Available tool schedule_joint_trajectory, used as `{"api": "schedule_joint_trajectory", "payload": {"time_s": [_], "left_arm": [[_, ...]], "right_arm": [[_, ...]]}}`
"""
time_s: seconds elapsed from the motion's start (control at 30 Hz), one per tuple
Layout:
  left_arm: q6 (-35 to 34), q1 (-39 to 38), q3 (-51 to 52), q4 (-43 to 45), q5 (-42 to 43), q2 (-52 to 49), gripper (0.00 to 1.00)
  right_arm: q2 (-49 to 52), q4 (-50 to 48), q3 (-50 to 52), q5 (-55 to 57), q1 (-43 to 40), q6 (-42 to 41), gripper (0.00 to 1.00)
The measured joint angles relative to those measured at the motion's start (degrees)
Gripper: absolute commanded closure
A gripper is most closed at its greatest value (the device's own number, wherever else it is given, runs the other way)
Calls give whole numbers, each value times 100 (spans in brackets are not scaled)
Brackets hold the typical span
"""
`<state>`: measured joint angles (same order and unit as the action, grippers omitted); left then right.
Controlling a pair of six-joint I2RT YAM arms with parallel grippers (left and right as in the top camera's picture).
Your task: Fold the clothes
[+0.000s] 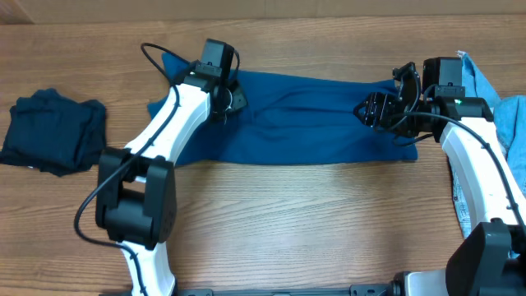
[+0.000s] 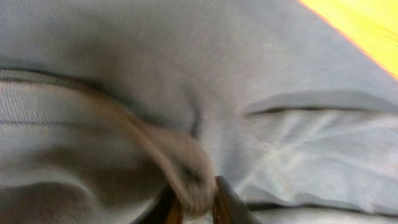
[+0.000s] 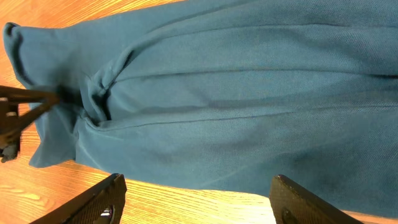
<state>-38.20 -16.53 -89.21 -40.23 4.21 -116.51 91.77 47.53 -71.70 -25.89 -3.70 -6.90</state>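
A large mid-blue garment point(image 1: 312, 119) lies spread across the middle of the table. My left gripper point(image 1: 233, 99) is down on its left end. In the left wrist view this gripper point(image 2: 196, 208) is shut on a raised fold of the blue fabric point(image 2: 186, 168). My right gripper point(image 1: 370, 109) hangs over the garment's right end. In the right wrist view it point(image 3: 196, 205) stands open, its dark fingers point(image 3: 93, 202) wide apart above the cloth's edge point(image 3: 249, 155) and bare wood, holding nothing. A dark navy garment point(image 1: 53, 131) lies bunched at the far left.
Pale blue denim point(image 1: 479, 80) and another light blue piece point(image 1: 514, 123) lie at the right edge behind my right arm. Bare wooden table point(image 1: 312, 222) runs along the front. The left arm's white link point(image 1: 164, 123) crosses the garment's left corner.
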Motion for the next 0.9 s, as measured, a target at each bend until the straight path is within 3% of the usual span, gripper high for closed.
{"api": "schedule_joint_trajectory", "payload": {"time_s": [0.1,0.17,0.23,0.37,0.4,0.5,0.63,0.77,0.83,0.9], "left_arm": [[197,2,0,-68,13,-282,16],[415,28,-9,-144,31,-275,12],[686,157,-33,-498,26,-190,1],[1357,907,-175,-1202,48,531,21],[1499,1121,-192,-1257,48,608,30],[2280,1694,-192,-1241,44,603,41],[3512,1727,-192,-1108,149,286,46],[4146,1727,-192,-994,293,-179,54],[4247,1727,-192,-970,310,-334,78],[4321,1729,-192,-929,328,-417,89]], "right_arm": [[0,0,0,0,0,0,22],[0,-4,0,2,0,-2,22],[0,0,0,2,0,2,22],[0,9,0,26,-2,0,21],[0,11,0,31,0,2,21],[0,11,0,39,0,0,21],[0,9,0,37,0,-11,18],[0,4,0,85,0,-15,17],[0,4,0,129,0,-17,17],[0,4,0,144,0,-17,17]]}}
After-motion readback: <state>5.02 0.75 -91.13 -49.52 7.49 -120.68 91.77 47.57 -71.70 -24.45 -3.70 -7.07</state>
